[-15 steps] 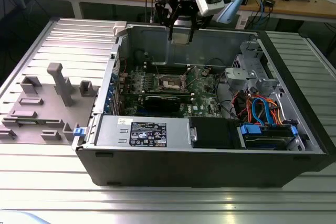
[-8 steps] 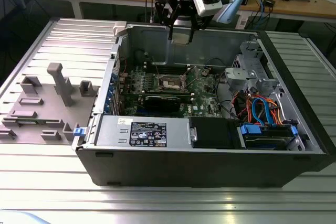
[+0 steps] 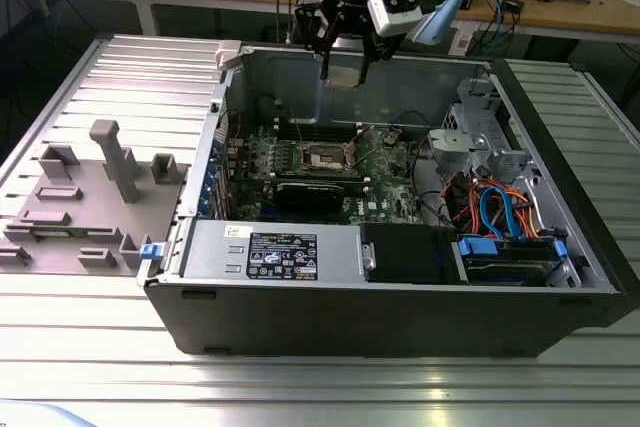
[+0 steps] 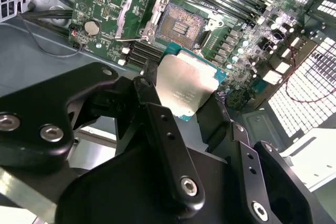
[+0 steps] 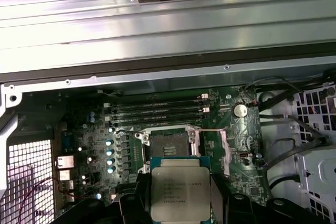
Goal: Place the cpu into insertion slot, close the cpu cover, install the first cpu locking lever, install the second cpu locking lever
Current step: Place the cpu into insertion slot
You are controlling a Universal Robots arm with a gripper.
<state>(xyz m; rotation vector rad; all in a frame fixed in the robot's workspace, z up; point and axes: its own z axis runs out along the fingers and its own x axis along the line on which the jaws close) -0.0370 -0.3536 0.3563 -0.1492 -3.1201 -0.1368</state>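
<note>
Bright light, glare on ribbed table (image 5: 168, 24) in first wrist view, sheen on cpu (image 4: 184, 85), case (image 3: 400, 317) int. dimmer

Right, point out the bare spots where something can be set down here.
Bare: the ribbed table in front of the computer case, and the strip past the case's wall on the exterior view's right. Crowded: the motherboard around the insertion slot, the cabled drive bay. The gripper holds the cpu above.

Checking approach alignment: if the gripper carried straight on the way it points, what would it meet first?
Probably the open insertion slot, met first by the cpu that the gripper holds; depth is unclear.
</note>
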